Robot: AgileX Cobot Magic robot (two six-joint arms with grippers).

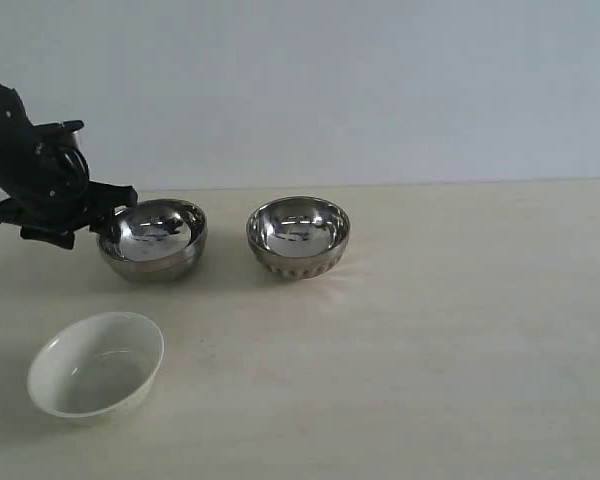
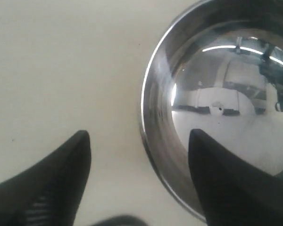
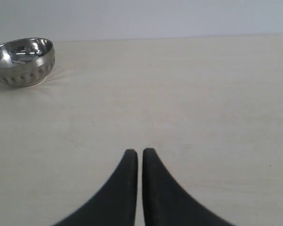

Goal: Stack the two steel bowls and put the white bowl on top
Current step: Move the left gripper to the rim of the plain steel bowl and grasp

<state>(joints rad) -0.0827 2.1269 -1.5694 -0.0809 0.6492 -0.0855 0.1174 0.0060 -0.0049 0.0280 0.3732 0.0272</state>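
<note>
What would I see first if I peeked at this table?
Two mirror bowls stand side by side on the pale table: a smooth-sided shiny round steel bowl on the left and a ribbed shiny round steel bowl beside it. The black left claw is open across the smooth one's rim. Nearer the camera sits a glossy off-white round ceramic bowl.
</note>
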